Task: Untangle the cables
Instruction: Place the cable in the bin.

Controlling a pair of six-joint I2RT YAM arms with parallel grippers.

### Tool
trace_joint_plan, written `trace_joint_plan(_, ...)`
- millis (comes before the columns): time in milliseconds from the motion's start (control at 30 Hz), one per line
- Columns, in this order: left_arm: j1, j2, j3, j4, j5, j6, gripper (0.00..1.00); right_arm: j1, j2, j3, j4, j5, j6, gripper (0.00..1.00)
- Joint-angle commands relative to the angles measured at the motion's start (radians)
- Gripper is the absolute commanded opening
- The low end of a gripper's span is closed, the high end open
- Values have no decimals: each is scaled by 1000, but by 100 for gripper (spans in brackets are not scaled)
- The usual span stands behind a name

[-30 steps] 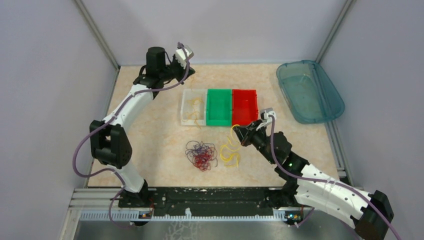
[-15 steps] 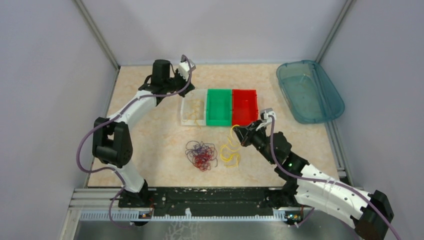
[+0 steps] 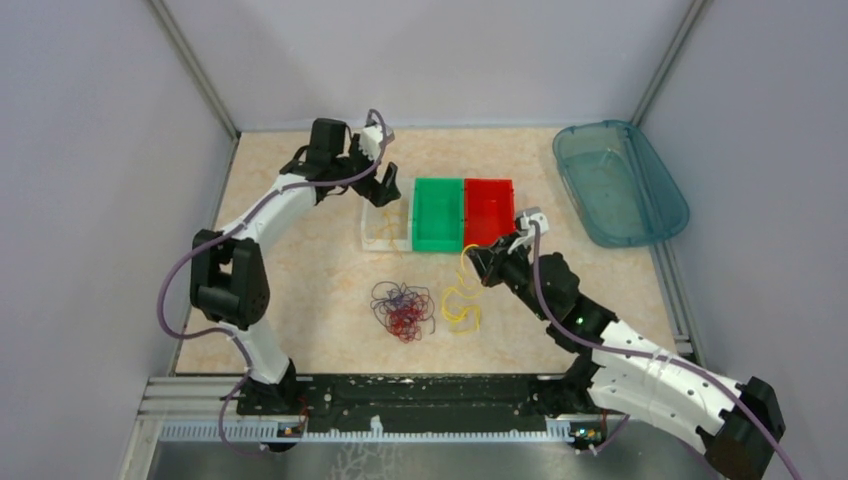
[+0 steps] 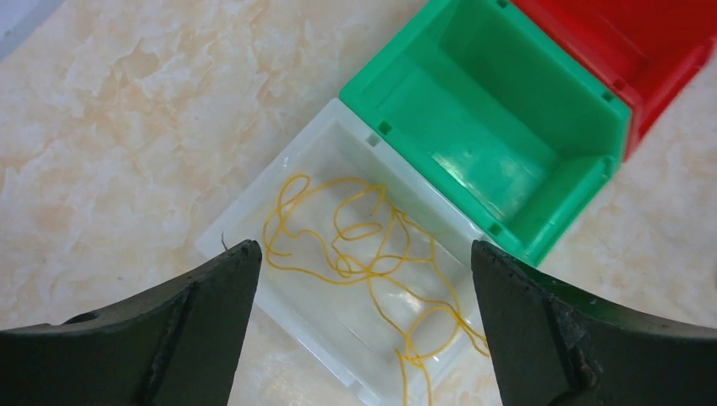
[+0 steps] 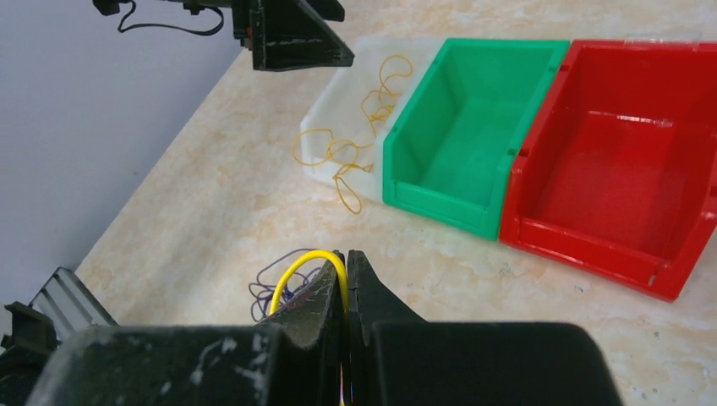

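Cables (image 3: 403,310), thin curly yellow, red and dark wires, lie tangled on the bench (image 3: 300,280) before the green plastic bin (image 3: 437,215); others sit in the clear plastic bin (image 4: 270,173) left of it. Likely light, limp, snaggy: pinch single loops. The right gripper (image 5: 345,258) clamps a yellow loop (image 5: 306,252); the left gripper (image 4: 363,249) gapes empty.

Clear bin (image 3: 366,226), green bin (image 3: 437,215) and red bin (image 3: 489,212) touching in a row; teal tub (image 3: 620,182) well apart.
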Motion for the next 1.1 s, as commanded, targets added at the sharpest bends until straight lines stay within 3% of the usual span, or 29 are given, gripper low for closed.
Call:
trace_joint_plan(0,29,-146,7,-83,225,-34,99,-19,44,178,-11,-48,-71,0)
trace_joint_plan(33,36,-184,-11,-86,328,-42,99,-20,61,213,-24,-53,-91,0)
trace_joint_plan(133,36,-289,-63,-111,466,-48,99,-23,127,328,-42,-47,-146,0)
trace_joint_plan(367,33,-503,-186,-130,523,-26,99,-27,342,604,-17,-158,-201,0)
trace_joint_plan(567,42,-643,-240,-191,421,-52,99,-32,547,856,-30,-173,-290,0)
trace_joint_plan(667,72,-649,-197,-248,275,-52,99,-38,648,951,-20,-195,-307,0)
trace_joint_plan(833,256,-601,-116,-300,170,-95,99,-44,815,1058,-21,-169,-396,0)
trace_joint_plan(1000,282,-496,33,-470,-36,-20,99,-70,965,1117,3,-144,-416,0)
trace_joint_plan(1067,313,-472,79,-518,-52,-16,99,-81,1012,1151,5,-139,-428,0)
